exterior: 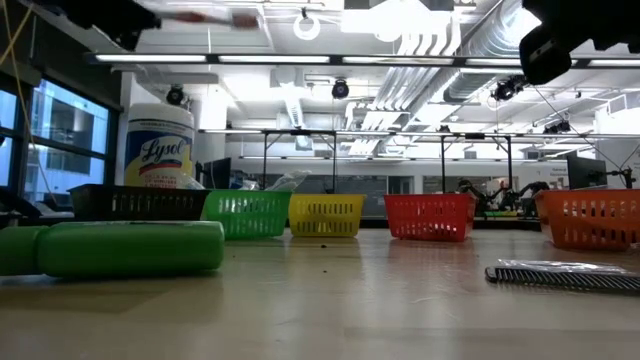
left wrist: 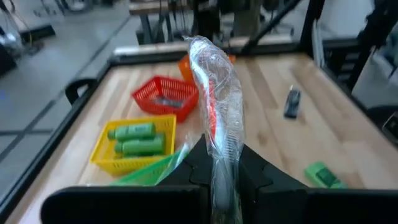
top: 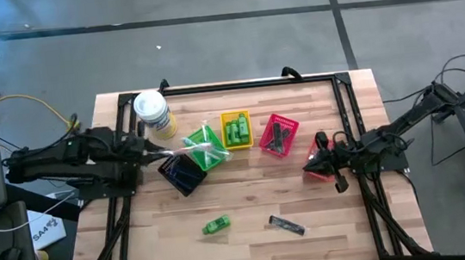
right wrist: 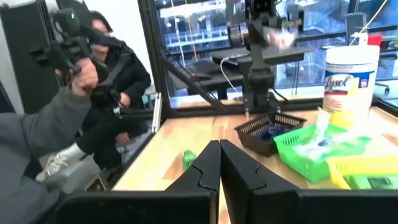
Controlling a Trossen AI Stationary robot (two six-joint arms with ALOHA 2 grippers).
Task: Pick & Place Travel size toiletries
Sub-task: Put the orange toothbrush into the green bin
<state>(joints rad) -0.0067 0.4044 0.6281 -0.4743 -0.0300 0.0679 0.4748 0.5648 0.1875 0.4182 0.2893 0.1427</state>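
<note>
while pinched in left gripper (left wrist: pixel 225 180), clear-wrapped tube (left wrist: pixel 217 93) — long axis pointing right

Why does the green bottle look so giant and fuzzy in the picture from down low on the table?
In the low view the green bottle lies right beside the camera, so it looms large and soft-edged, while the baskets behind look sharper. Ceiling lights glare bright there too. In the left wrist view, the clear wrapped item held by the left gripper shines with reflections.

Lysol tub (top: pixel 152 111) stands upright at table's (top: pixel 248 199) back-left corner. Baskets in a row: black (top: pixel 182 174), green (top: pixel 203 146), yellow (top: pixel 236 130), red (top: pixel 278 135), orange (exterior: pixel 592 218). A seated person (right wrist: pixel 43 137) is beside the table.
</note>
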